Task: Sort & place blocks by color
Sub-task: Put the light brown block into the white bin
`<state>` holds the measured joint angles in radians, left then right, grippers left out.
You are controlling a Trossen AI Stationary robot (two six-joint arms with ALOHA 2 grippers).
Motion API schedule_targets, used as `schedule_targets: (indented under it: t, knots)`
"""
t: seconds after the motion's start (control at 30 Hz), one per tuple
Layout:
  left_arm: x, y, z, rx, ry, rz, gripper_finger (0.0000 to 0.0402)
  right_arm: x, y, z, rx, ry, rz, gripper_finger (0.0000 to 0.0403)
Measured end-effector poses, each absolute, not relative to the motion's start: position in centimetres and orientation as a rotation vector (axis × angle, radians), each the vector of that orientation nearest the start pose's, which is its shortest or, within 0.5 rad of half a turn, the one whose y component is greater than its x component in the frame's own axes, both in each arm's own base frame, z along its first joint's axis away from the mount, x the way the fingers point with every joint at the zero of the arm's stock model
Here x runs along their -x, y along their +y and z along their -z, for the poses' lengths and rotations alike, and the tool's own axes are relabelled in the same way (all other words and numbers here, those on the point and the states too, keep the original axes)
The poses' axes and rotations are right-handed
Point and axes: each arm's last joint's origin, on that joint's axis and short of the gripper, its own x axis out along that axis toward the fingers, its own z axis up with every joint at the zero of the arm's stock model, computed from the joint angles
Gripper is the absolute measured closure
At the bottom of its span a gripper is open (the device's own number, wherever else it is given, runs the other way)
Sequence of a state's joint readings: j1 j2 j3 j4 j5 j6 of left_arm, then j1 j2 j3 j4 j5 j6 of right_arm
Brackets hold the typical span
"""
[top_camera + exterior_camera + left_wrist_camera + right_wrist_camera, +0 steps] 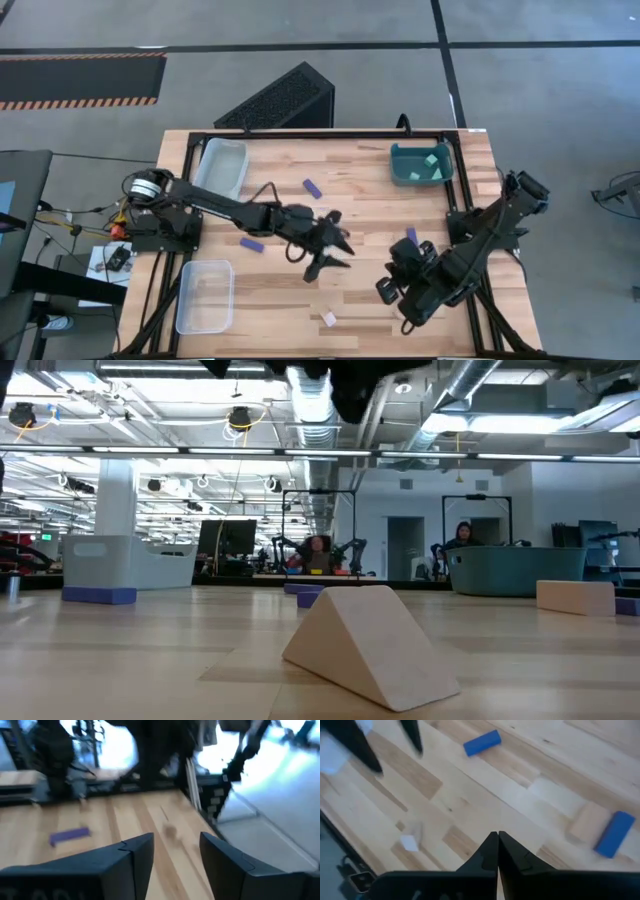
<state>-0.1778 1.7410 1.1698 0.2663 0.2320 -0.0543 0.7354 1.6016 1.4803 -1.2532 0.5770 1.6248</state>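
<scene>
two matte black jointed arms, left arm (pixel 225 207) with silver round motor cap at its base and loose black cable, right arm (pixel 480 240) boxy black links, flat tapered black fingers (pixel 135 865)

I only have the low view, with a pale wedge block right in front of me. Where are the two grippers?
Observer: The left gripper hangs open over the table's middle, with nothing between its fingers.
Operator: And the right one?
Observer: The right gripper is shut and empty, above bare wood. A blue bar lies nearby with a tan block beside it.
Operator: Anything sorted yet?
Observer: The teal bin, on the right arm's side of the table, holds light cyan blocks.
</scene>
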Motion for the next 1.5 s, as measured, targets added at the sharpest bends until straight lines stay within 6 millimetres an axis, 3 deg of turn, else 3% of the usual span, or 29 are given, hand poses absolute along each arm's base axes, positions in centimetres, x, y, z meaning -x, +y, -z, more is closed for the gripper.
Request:
schedule_targets:
  t: [0.23, 0.57, 0.73, 0.87, 1.03, 1.17, 1.33, 1.5]
  knots:
    - [-39.8, -10.3, -21.0, -0.024, 0.396, 0.472, 0.0251, -22.6, 18.4, -30.6, -0.554, 0.871, 0.714, 0.0376]
    - [-40.4, -11.4, -17.5, 0.045, 0.493, 0.494, 0.0259, -22.5, 18.2, -30.5, -0.464, 0.904, 0.687, 0.0379]
    - [-39.7, -12.3, -15.3, 0.034, 0.638, 0.505, 0.0254, -22.4, 17.7, -30.5, -0.470, 0.909, 0.742, 0.0374]
    - [-39.1, -12.7, -14.6, -0.002, 0.724, 0.424, 0.0252, -22.3, 17.7, -30.5, -0.494, 0.900, 0.759, 0.0370]
    - [-38.9, -12.0, -14.3, 0.154, 0.797, 0.242, 0.0252, -21.9, 17.7, -30.2, -0.490, 0.908, 0.808, 0.0364]
    - [-38.9, -12.1, -14.4, 0.181, 0.811, 0.313, 0.0256, -21.3, 18.0, -28.8, -0.522, 0.930, 0.845, 0.0363]
    - [-38.5, -13.7, -14.6, 0.168, 0.790, 0.425, 0.0263, -20.2, 19.5, -26.2, -0.580, 1.032, 0.789, 0.0363]
    - [-37.8, -16.0, -14.7, 0.053, 0.753, 0.538, 0.0271, -19.1, 21.4, -24.6, -0.670, 1.021, 0.721, 0.0363]
